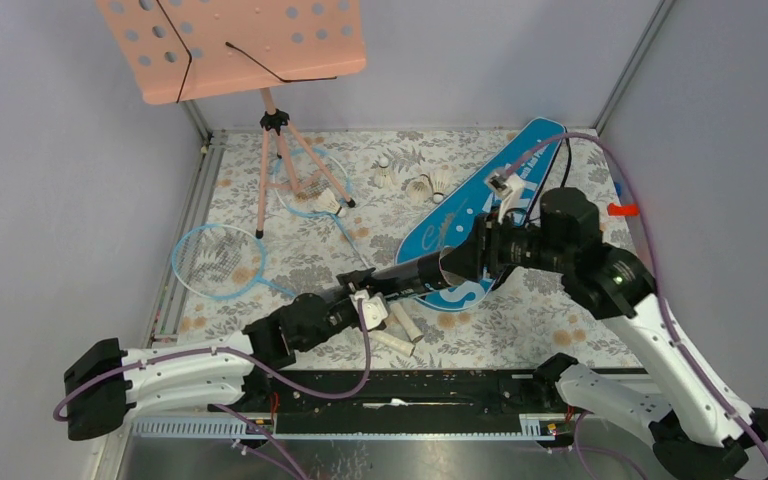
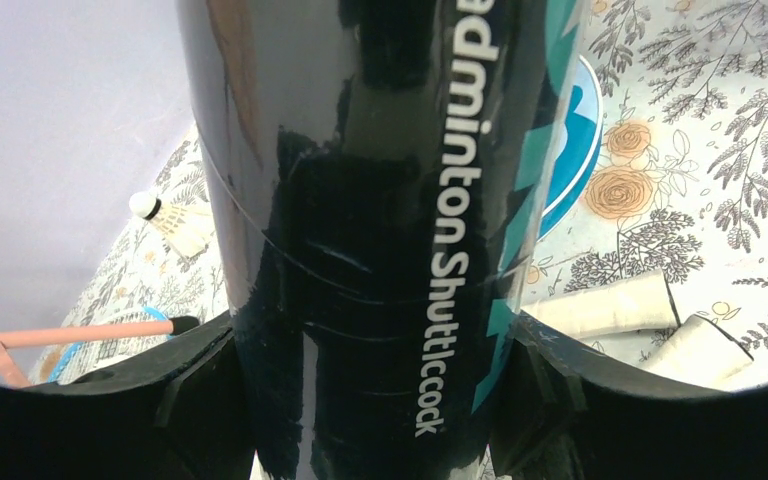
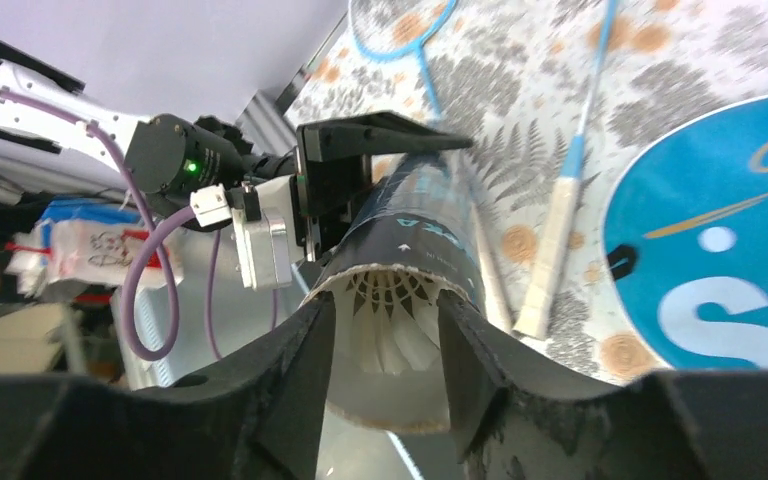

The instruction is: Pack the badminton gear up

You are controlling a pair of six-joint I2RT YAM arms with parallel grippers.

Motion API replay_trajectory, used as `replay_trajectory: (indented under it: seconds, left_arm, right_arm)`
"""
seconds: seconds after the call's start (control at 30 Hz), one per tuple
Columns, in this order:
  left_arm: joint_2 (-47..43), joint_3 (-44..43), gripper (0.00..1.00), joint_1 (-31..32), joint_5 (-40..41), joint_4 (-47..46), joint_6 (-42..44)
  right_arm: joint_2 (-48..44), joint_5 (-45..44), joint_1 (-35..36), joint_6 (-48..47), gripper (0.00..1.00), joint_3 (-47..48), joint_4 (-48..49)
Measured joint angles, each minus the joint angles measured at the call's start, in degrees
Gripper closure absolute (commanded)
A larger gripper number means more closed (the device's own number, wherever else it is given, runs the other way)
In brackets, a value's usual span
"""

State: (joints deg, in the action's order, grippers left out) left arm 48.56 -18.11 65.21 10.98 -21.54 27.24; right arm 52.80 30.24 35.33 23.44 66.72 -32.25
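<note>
My left gripper (image 2: 375, 350) is shut on the dark shuttlecock tube (image 2: 360, 200), holding it tilted above the table (image 1: 415, 270). My right gripper (image 3: 387, 335) is at the tube's open mouth (image 3: 400, 275), jaws apart on either side of a white shuttlecock (image 3: 392, 320) that sits inside. The blue SPORT bag (image 1: 500, 190) lies behind under the right arm. Two light-blue rackets (image 1: 218, 262) (image 1: 310, 185) lie at the left, their cream handles (image 1: 400, 325) near the left gripper (image 1: 365, 300). Loose shuttlecocks (image 1: 335, 203) (image 1: 388, 172) (image 1: 422, 187) lie on the floral cloth.
The pink perforated music stand (image 1: 230, 45) rises on its tripod (image 1: 275, 160) at the back left, its legs over one racket. Grey walls close in on both sides. A metal rail (image 1: 390, 390) runs along the near edge by the arm bases.
</note>
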Motion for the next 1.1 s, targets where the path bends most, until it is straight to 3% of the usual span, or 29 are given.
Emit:
replay_trajectory:
  seconds: [0.2,0.43,0.47,0.6,0.73,0.87,1.0,1.1]
  left_arm:
    - [-0.7,0.0,0.97,0.3,-0.4,0.2,-0.2]
    - [-3.5,1.0,0.94,0.3,0.9,1.0,-1.0]
    - [-4.0,1.3,0.93,0.3,2.0,0.5,-1.5]
    - [-7.0,1.9,0.91,0.6,14.2,-4.5,-5.8]
    - [-10.6,0.9,0.87,0.5,28.4,-6.9,-10.0]
    - [-13.0,-0.8,0.87,0.5,38.6,-7.1,-13.0]
    - [-13.7,-0.9,0.86,0.5,44.1,-7.3,-14.7]
    - [-13.5,-0.9,0.86,0.5,45.9,-7.3,-15.2]
  right_arm:
    - [-6.3,-6.8,0.0,-4.2,0.35,7.3,-5.5]
    - [-11.5,-14.5,0.0,-7.4,0.05,9.6,-6.3]
    - [-11.3,-16.0,0.0,-7.7,0.01,9.5,-6.2]
    - [-8.3,-22.4,0.0,-8.7,0.00,9.1,-6.2]
    - [-1.7,-27.3,-0.7,-9.9,0.00,8.0,-4.7]
    - [8.2,-21.6,-8.0,-9.8,0.00,7.5,-0.9]
    - [22.9,-15.8,-15.8,-10.1,0.00,8.7,4.4]
    - [36.9,-12.2,-18.2,-10.9,0.00,15.0,5.4]
